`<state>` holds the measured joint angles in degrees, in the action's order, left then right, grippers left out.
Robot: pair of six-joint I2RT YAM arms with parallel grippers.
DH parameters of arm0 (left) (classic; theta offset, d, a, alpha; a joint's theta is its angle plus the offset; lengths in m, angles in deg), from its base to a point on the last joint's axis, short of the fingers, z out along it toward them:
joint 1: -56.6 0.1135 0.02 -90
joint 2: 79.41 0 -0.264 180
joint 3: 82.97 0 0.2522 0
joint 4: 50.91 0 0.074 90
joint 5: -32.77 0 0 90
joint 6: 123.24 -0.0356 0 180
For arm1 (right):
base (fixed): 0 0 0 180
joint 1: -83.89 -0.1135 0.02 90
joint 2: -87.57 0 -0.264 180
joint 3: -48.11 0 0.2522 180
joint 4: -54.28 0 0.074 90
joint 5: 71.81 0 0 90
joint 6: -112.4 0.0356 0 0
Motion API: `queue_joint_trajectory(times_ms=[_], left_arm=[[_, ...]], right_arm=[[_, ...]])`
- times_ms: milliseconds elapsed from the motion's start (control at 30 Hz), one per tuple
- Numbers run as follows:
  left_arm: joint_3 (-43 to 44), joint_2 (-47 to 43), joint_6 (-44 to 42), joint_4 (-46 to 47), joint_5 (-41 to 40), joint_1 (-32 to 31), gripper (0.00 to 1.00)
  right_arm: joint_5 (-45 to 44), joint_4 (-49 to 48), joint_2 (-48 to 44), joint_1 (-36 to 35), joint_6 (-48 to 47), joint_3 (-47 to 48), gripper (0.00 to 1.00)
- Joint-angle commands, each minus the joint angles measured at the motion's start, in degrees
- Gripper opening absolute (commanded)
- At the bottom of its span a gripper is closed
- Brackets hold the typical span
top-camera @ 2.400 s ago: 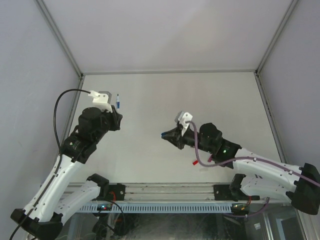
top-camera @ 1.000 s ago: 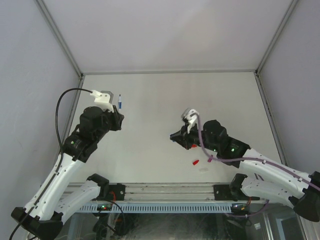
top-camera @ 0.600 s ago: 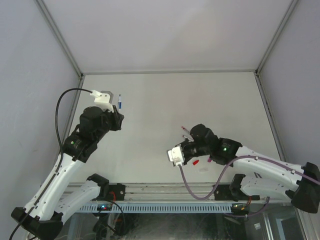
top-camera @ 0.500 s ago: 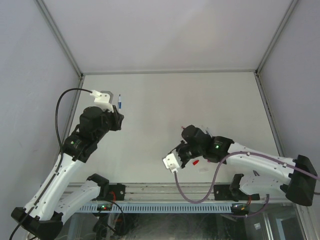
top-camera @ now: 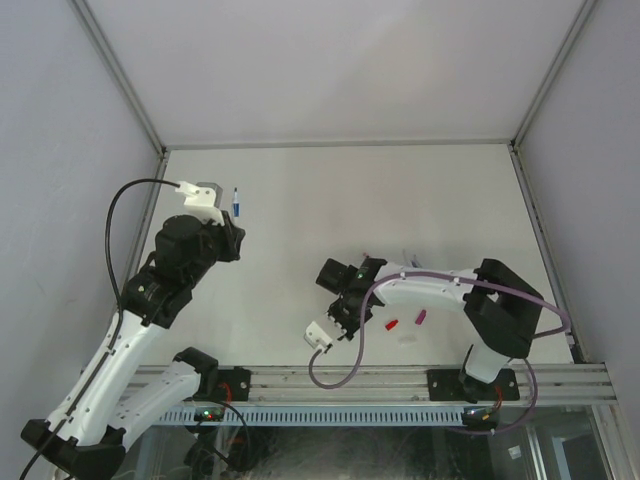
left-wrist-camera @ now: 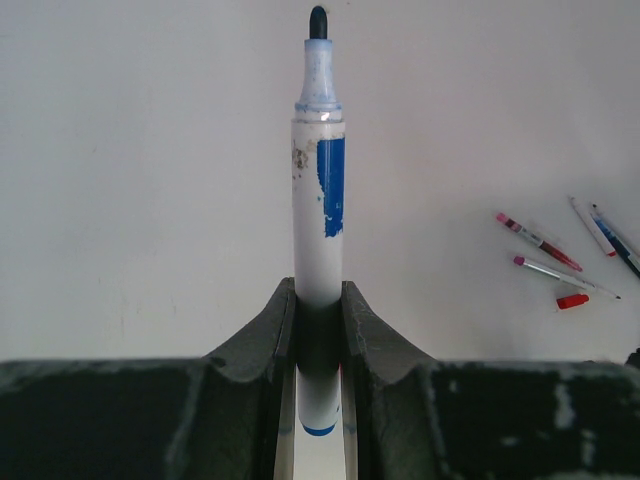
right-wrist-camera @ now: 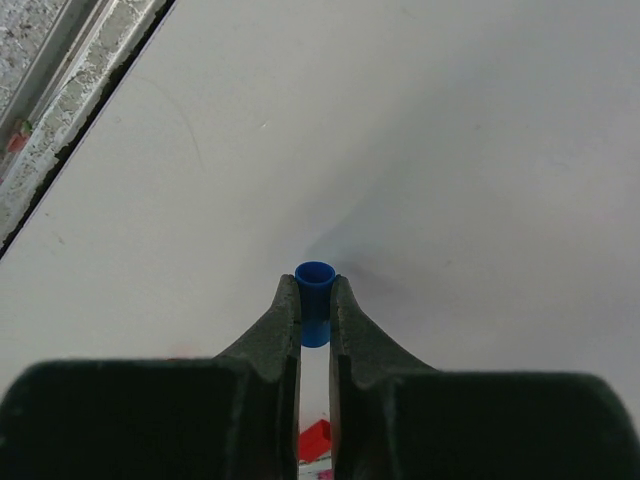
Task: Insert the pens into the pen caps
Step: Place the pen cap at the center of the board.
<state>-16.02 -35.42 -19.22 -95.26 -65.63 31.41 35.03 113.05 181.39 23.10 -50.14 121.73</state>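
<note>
My left gripper (left-wrist-camera: 318, 305) is shut on a whitish pen with blue markings (left-wrist-camera: 318, 200). The pen stands upright between the jaws with its uncapped dark tip up. In the top view this gripper (top-camera: 231, 222) is at the table's far left, and the pen (top-camera: 236, 200) pokes out of it. My right gripper (right-wrist-camera: 315, 300) is shut on a small blue pen cap (right-wrist-camera: 315, 285), open end outward. In the top view it (top-camera: 342, 320) is low over the middle of the table, wrist turned over. Loose pens (left-wrist-camera: 537, 240) and a red cap (top-camera: 392, 324) lie on the table.
A magenta cap (top-camera: 421, 318) lies beside the red cap. More pens (top-camera: 410, 256) lie behind the right arm. The metal rail (top-camera: 400, 380) runs along the near edge. The right wrist's cable (top-camera: 345, 372) loops down over that rail.
My right arm has folded back and turned its wrist over, swinging the gripper and camera down towards the near rail. The left gripper has shifted only slightly, still holding the blue pen.
</note>
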Motion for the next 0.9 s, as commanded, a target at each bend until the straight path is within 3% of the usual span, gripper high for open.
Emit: queue_joint_trajectory(times_ms=[0,233,500,700,867], left_arm=[[-0.61,-0.48,0.55,1.9,0.0,0.33,0.0],[-0.54,-0.45,0.56,1.75,-0.48,0.32,0.0],[-0.43,0.19,0.48,1.57,0.1,0.34,0.0],[-0.28,0.28,0.4,1.43,-0.24,0.34,0.0],[-0.37,0.29,0.37,1.34,-0.53,0.4,0.0]], right_arm=[[0.92,1.53,2.12,-0.11,-2.67,3.78,0.0],[1.35,2.91,6.29,0.1,-2.56,6.14,0.02],[0.97,2.67,8.86,0.15,-2.19,6.52,0.17],[1.12,2.17,7.87,0.12,-1.95,6.51,0.41],[2.51,2.13,4.32,0.21,-1.75,6.46,0.44]])
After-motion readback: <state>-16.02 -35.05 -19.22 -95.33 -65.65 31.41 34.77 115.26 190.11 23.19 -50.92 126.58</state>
